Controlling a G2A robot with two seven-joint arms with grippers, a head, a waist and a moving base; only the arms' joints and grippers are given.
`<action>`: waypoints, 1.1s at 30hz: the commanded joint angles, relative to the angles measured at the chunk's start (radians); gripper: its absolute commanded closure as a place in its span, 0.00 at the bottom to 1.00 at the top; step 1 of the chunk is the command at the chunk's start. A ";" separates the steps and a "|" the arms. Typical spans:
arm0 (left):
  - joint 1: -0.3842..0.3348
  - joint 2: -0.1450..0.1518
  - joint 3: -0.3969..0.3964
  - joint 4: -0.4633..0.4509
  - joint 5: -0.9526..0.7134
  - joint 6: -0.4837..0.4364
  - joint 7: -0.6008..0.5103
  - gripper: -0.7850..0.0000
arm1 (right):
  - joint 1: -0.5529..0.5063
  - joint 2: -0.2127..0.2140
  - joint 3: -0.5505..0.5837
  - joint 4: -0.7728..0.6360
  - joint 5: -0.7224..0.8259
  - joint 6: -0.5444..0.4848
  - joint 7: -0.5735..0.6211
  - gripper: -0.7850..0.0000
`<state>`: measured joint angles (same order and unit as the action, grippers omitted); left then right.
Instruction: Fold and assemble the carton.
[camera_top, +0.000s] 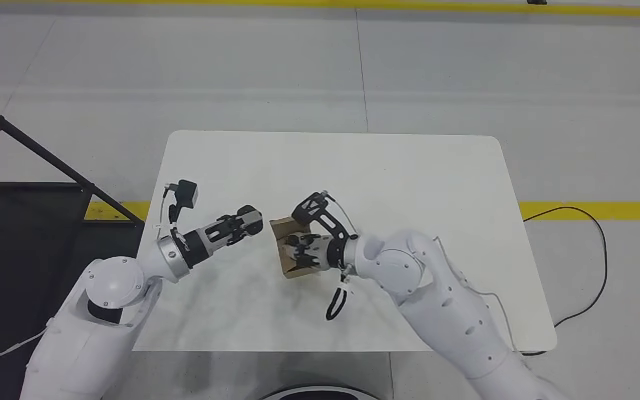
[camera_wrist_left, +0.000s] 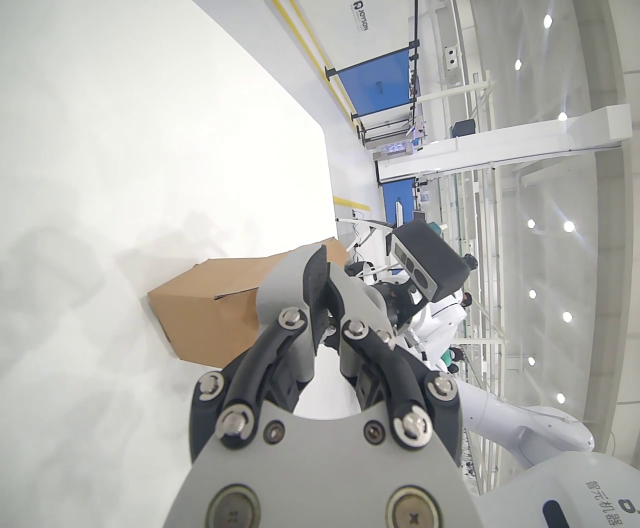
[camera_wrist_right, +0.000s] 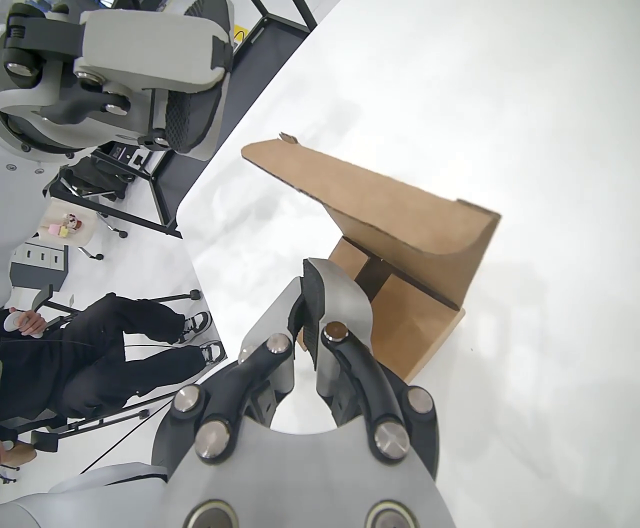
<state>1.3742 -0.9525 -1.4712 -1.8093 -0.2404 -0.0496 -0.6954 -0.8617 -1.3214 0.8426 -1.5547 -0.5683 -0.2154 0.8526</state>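
left gripper (camera_wrist_left: 322, 282) closed beside the carton (camera_wrist_left: 210, 310); right gripper (camera_wrist_right: 309, 290) is shut on nothing.

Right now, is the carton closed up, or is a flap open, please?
Open. One flap stands raised off the carton body, and the right wrist view shows a dark gap into the inside beneath it.

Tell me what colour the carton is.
The carton is plain brown cardboard, clearest in the right wrist view.

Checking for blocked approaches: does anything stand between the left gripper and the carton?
Nothing visible does. The left gripper, shut, is close beside the carton on the white table, with only a little bare tabletop between them. The right gripper is at the carton's other side.
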 joint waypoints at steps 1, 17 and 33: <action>0.000 -0.001 -0.001 0.002 -0.001 -0.001 0.000 1.00 | 0.007 -0.003 -0.007 0.010 0.004 0.008 0.008 1.00; 0.002 -0.004 -0.002 0.007 0.003 -0.003 -0.007 1.00 | 0.058 -0.019 -0.033 0.099 0.027 0.062 0.073 1.00; 0.005 -0.008 -0.005 0.007 0.004 -0.004 -0.008 1.00 | 0.091 -0.035 -0.072 0.143 0.009 0.095 0.098 1.00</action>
<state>1.3786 -0.9604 -1.4757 -1.8029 -0.2362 -0.0525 -0.7026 -0.7729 -1.3550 0.7741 -1.4143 -0.5584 -0.1237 0.9511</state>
